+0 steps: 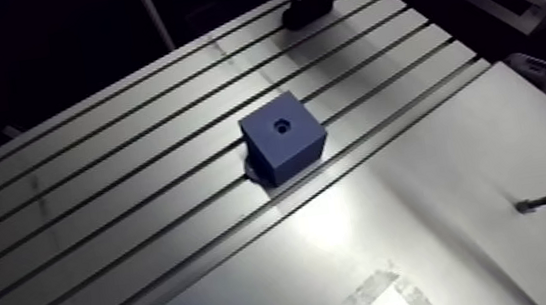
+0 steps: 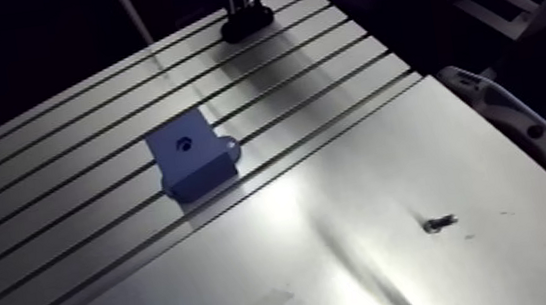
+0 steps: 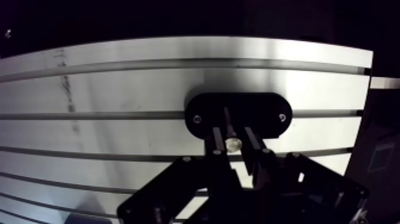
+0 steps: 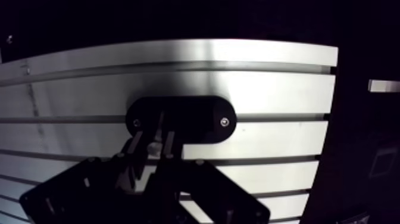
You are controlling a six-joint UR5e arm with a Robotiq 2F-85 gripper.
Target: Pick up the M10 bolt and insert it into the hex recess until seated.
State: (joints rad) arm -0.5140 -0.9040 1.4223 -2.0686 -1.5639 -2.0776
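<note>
Gripper (image 3: 234,134) is down at the black oval holder (image 3: 262,113), on the far side of the blue block (image 1: 284,141) at the edge of the slotted table (image 1: 90,189). Fingers (image 3: 255,142) are drawn in to a narrow gap with a small silvery round piece between them. I read that as the M10 bolt (image 3: 233,143) seen end-on, and it looks clamped rather than loose, though contact on both pads is hard to confirm. A thin dark line runs on from it over the holder; can't tell if that's shank or shadow. If the read is right, the bolt's long axis runs roughly along the gripper's approach line, i.e. standing, not lying. The hex recess (image 1: 282,126) sits in the block's top face and opens upward, so orientation should already suit insertion. Judgement: grasp step, insertion not started. Key relation: the block is well apart from the gripper, back across several slots toward the camera side. So the next move calls for a straight lift clear of the holder, a traverse across the slots, centring over the recess, then a descent. Hex flats may need rotating to seat. Note a second loose fastener (image 1: 538,201) lying flat on the plain sheet (image 1: 430,245), on the opposite side of the block from the gripper, well apart from both. It could be a stray, or the real target; I can't settle that.
</note>
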